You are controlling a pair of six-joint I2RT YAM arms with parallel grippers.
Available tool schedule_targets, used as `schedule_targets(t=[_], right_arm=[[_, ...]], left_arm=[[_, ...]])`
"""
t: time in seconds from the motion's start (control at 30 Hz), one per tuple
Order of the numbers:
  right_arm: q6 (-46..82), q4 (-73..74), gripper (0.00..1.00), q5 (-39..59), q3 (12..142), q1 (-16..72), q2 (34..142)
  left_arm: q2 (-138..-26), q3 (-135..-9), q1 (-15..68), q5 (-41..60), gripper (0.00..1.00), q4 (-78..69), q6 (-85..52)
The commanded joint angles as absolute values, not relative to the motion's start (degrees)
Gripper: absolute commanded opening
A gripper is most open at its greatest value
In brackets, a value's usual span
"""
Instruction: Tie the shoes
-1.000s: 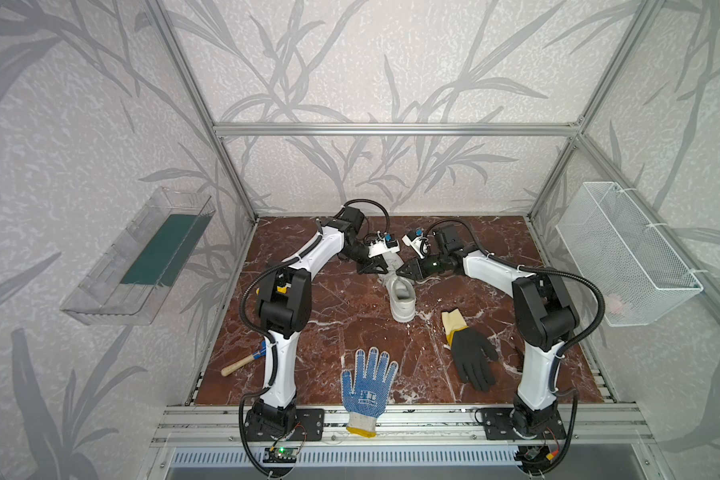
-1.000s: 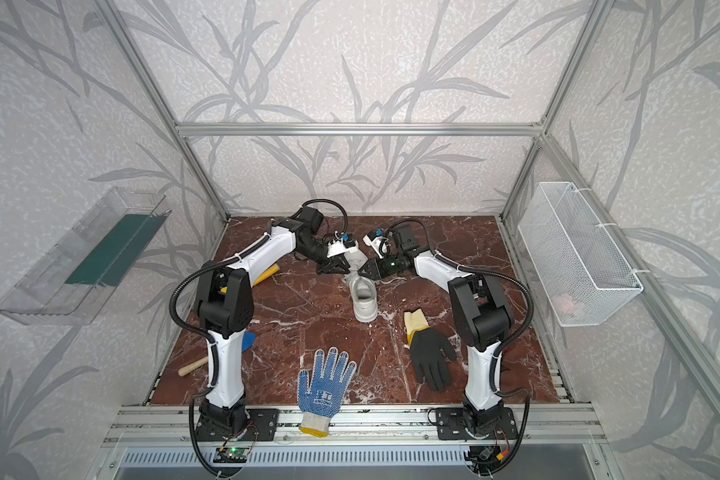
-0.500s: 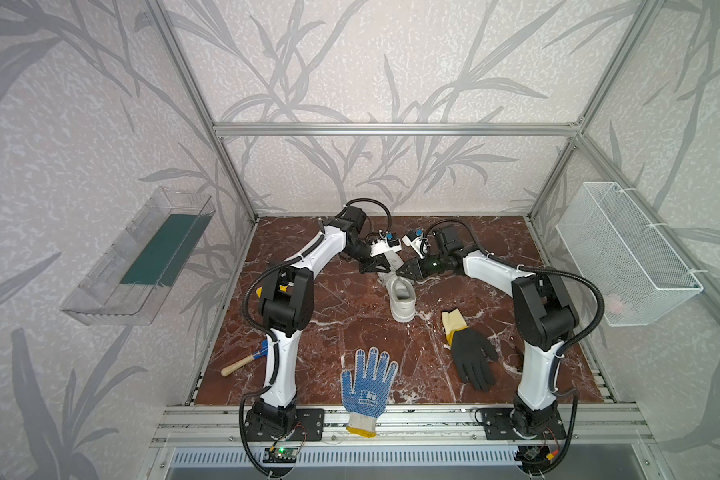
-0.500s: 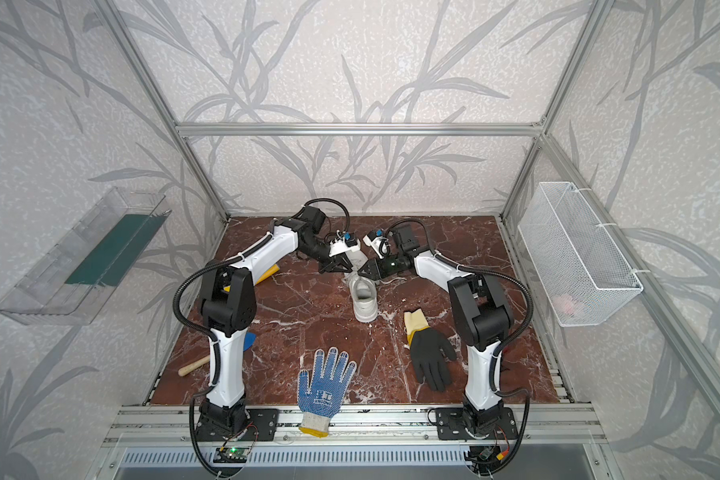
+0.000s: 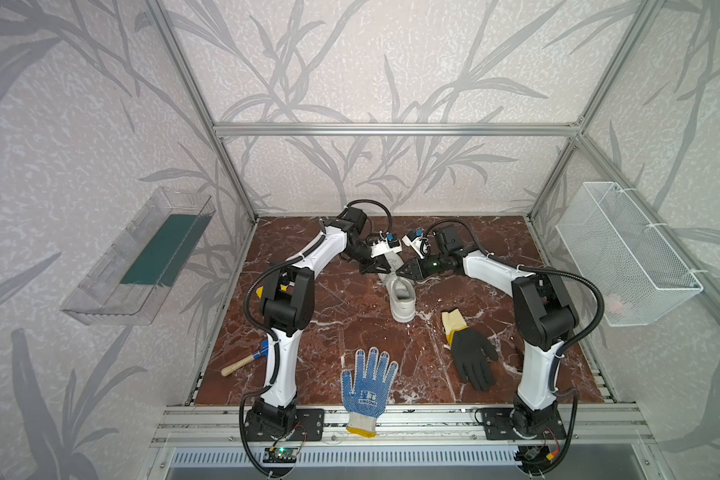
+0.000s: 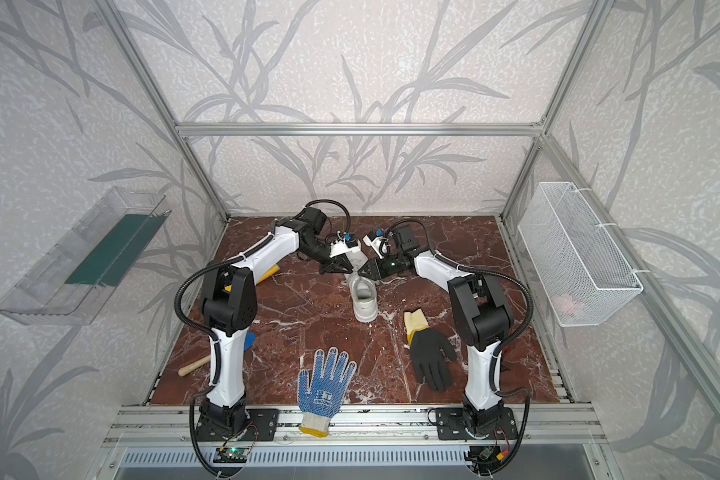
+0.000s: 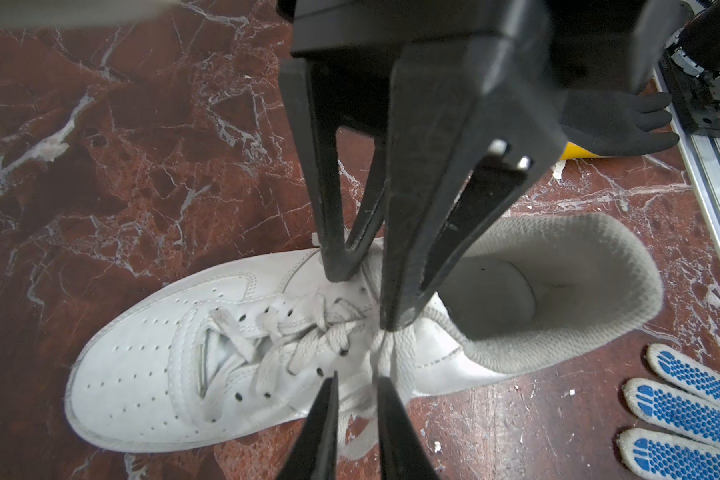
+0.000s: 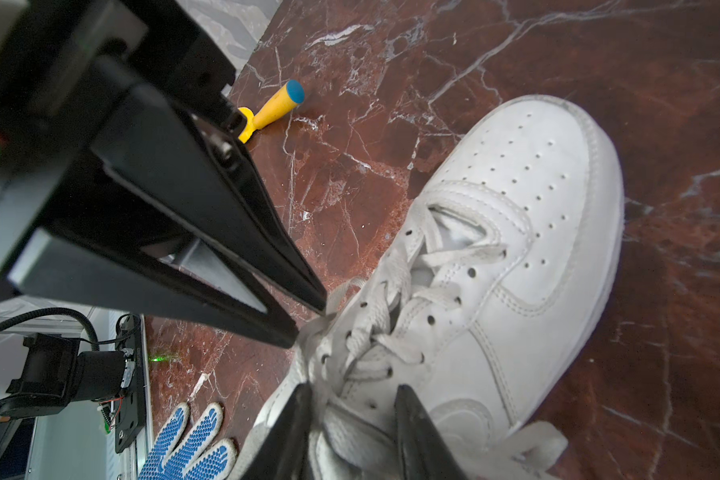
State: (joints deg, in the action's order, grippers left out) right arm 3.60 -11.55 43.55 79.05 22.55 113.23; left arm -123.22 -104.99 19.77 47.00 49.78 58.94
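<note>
A white sneaker (image 5: 403, 297) (image 6: 366, 301) lies mid-table, toe towards the back, with its laces loose. Both grippers hang over its laced part. My left gripper (image 7: 357, 380) (image 5: 378, 271) (image 6: 344, 272) is over the shoe's (image 7: 184, 365) laces, its jaws narrowly apart. A hanging lace (image 7: 352, 432) runs between them with floor showing beside it. My right gripper (image 8: 352, 388) (image 5: 399, 273) (image 6: 360, 270) stands open astride the tongue and laces near the shoe's (image 8: 516, 249) collar. One of its fingertips (image 7: 391, 324) touches the crossed laces.
A blue-dotted glove (image 5: 368, 384) lies at the front edge and a black glove with a yellow cuff (image 5: 470, 357) at front right. A wooden-handled tool (image 5: 242, 363) lies front left, a yellow tool (image 8: 273, 110) near the left arm. A clear bin (image 5: 142, 257) and a wire basket (image 5: 628, 253) hang on the side walls.
Both arms stay over the shoe in nearly the same pose. The left gripper's jaws have drawn a little closer together.
</note>
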Motion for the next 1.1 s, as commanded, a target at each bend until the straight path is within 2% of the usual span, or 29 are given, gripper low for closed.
schedule_targets(t=[0.0, 0.3, 0.43, 0.7, 0.83, 1.07], right_arm=[[3.2, -14.1, 0.34, 42.7, 80.2, 22.4, 114.9], [3.1, -14.1, 0.34, 42.8, 80.2, 22.4, 115.0], [3.2, -14.2, 0.34, 42.9, 80.2, 22.3, 115.0], [3.2, -14.3, 0.34, 43.2, 80.3, 22.3, 115.0], [3.1, -14.4, 0.34, 43.1, 80.2, 22.3, 115.0], [3.0, -14.5, 0.33, 42.6, 80.0, 22.3, 115.1]], left_arm=[[-123.2, -106.7, 19.9, 49.2, 0.21, 52.0, 59.9], [-123.2, -106.5, 20.1, 49.7, 0.21, 52.4, 59.9], [-123.6, -106.5, 20.2, 49.6, 0.14, 52.6, 59.7], [-124.2, -106.8, 20.4, 49.1, 0.14, 53.2, 59.9], [-124.2, -106.7, 20.4, 48.7, 0.00, 53.2, 60.0], [-123.4, -106.8, 20.0, 47.7, 0.00, 53.0, 60.0]])
